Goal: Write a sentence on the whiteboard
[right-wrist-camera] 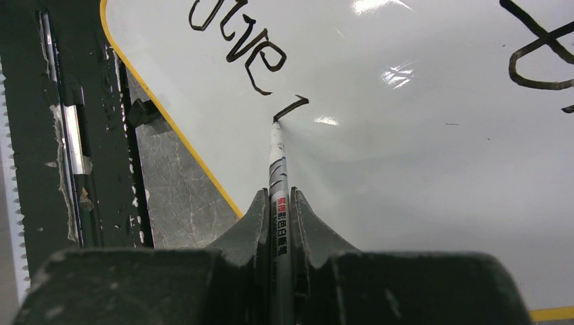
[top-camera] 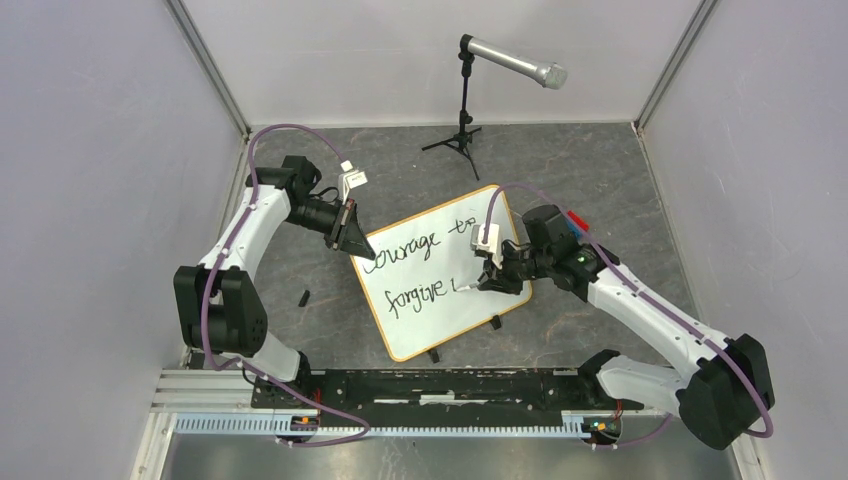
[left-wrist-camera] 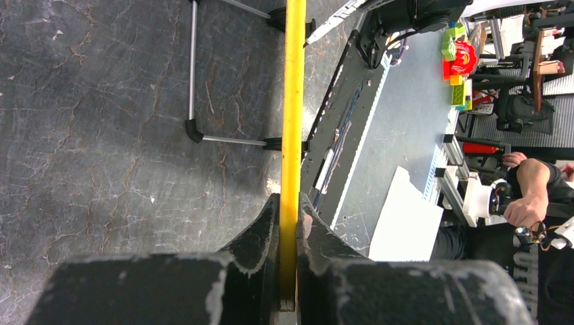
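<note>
The whiteboard [top-camera: 425,300], glossy white with a thin orange rim, lies tilted on the dark table. On it is the sentence [top-camera: 415,250] in black cursive: "Courage to" above "forgive" and a short fresh stroke [right-wrist-camera: 291,107]. My left gripper [top-camera: 354,240] is shut on the board's upper-left rim [left-wrist-camera: 292,101], seen edge-on as a yellow strip between the jaws. My right gripper [top-camera: 497,278] is shut on a silver marker [right-wrist-camera: 279,196]. The marker's tip touches the board at the end of that short stroke, just right of "forgive".
A microphone on a small black tripod [top-camera: 462,120] stands behind the board. A small black cap-like piece [top-camera: 303,297] lies on the table left of the board. Two black clip feet [top-camera: 495,322] stick out from the board's near edge. Grey walls close in left, right and behind.
</note>
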You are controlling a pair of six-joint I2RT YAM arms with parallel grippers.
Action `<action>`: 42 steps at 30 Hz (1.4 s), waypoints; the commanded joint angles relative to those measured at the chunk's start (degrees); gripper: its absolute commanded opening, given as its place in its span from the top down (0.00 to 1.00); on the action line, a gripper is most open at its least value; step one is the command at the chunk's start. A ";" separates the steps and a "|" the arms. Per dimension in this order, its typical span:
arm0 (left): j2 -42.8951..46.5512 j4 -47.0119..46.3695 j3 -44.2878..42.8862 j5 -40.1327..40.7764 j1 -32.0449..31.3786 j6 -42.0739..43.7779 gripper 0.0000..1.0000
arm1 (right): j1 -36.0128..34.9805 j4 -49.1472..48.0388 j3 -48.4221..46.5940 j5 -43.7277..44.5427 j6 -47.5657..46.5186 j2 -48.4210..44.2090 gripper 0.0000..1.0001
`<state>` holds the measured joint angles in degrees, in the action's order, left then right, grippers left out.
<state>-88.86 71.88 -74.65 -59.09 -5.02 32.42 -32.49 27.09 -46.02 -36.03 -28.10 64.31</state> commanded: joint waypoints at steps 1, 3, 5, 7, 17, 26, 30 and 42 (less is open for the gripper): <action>1.07 -0.15 -1.54 4.44 0.16 0.89 0.98 | 0.23 -1.25 0.47 1.06 0.32 -0.68 1.00; 0.93 -0.15 -1.55 4.33 0.27 0.89 0.98 | 0.30 -1.16 -0.81 1.13 0.32 -0.51 1.00; 0.93 -0.11 -1.59 4.33 0.23 0.81 0.98 | 0.25 -1.24 -2.23 1.00 0.51 -0.12 1.00; 1.01 -0.15 -1.55 4.46 0.24 0.82 0.98 | 0.32 -1.54 -3.45 1.17 0.80 0.43 1.00; 0.85 -0.11 -1.72 4.42 0.22 0.76 0.98 | 0.85 -1.28 -6.45 2.96 0.03 1.82 1.00; 0.92 -0.15 -1.82 4.69 0.19 0.70 0.98 | 3.16 0.15 -4.82 3.08 -1.85 1.08 1.00; 0.65 -0.07 -2.07 4.60 0.22 0.58 0.98 | 3.27 0.17 -2.59 1.90 -1.56 0.59 1.00; 0.24 -0.11 -2.34 4.35 0.18 0.56 0.97 | 3.22 2.26 -2.97 -0.99 -1.70 -0.89 1.00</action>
<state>-88.86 71.90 -74.74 -59.09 -5.02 32.42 -29.63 28.36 -46.15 -37.58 -28.45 64.05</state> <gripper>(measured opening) 0.128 0.148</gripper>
